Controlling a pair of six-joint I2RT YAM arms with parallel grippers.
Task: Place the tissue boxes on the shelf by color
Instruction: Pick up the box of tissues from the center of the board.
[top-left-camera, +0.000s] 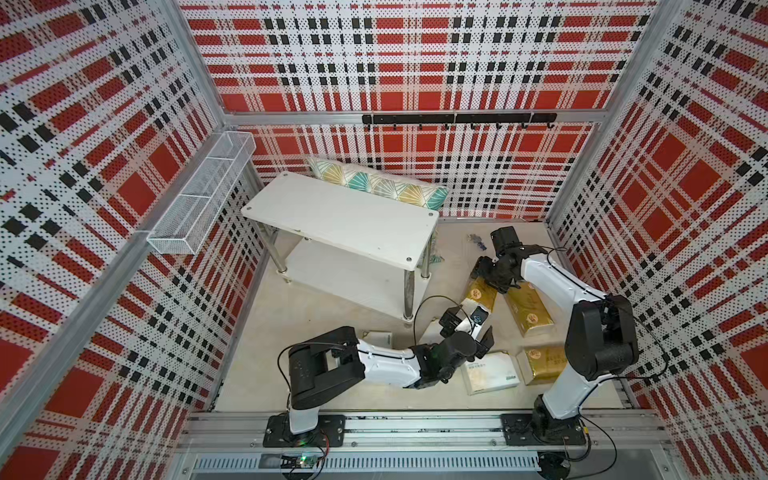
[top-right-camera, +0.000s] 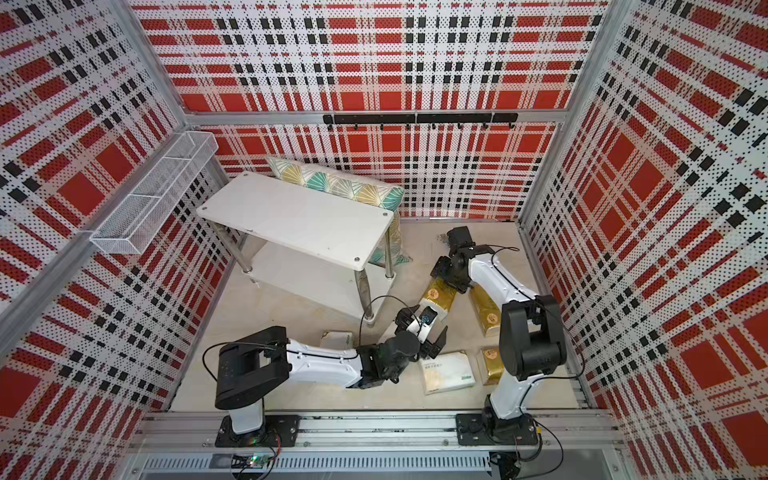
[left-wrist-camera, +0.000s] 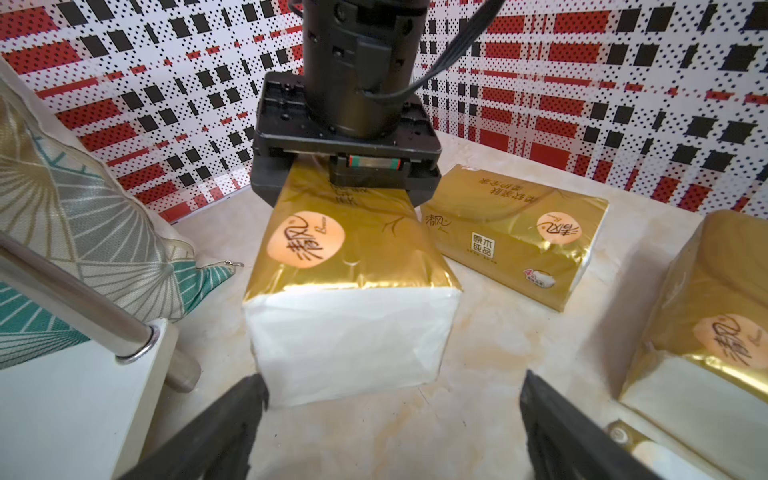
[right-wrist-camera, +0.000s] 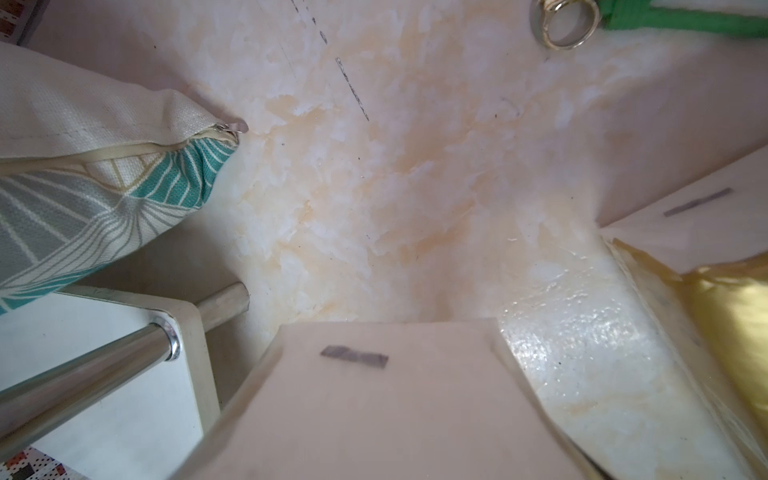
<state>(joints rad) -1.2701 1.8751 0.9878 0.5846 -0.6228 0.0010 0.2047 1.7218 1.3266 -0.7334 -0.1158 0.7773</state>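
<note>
Left wrist view shows glossy gold brick-shaped pack (left-wrist-camera: 353, 249).

Shelf (top-left-camera: 340, 216) top open from above; chrome leg (left-wrist-camera: 75, 295), pillow (left-wrist-camera: 83, 208) crowd floor beside gold pack (left-wrist-camera: 353, 249).

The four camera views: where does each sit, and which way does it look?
Top views: both sit high up front, looking down on the shelf, left arm and right arm.
Left wrist view: rides the left arm, looking past its open left pincer at a gold pack gripped by the right pincer.
Right wrist view: rides the right arm, looking down at the floor and that pack's white end; no robot part shows.
Shared: both wrist views show the pillow and gold pack.
</note>
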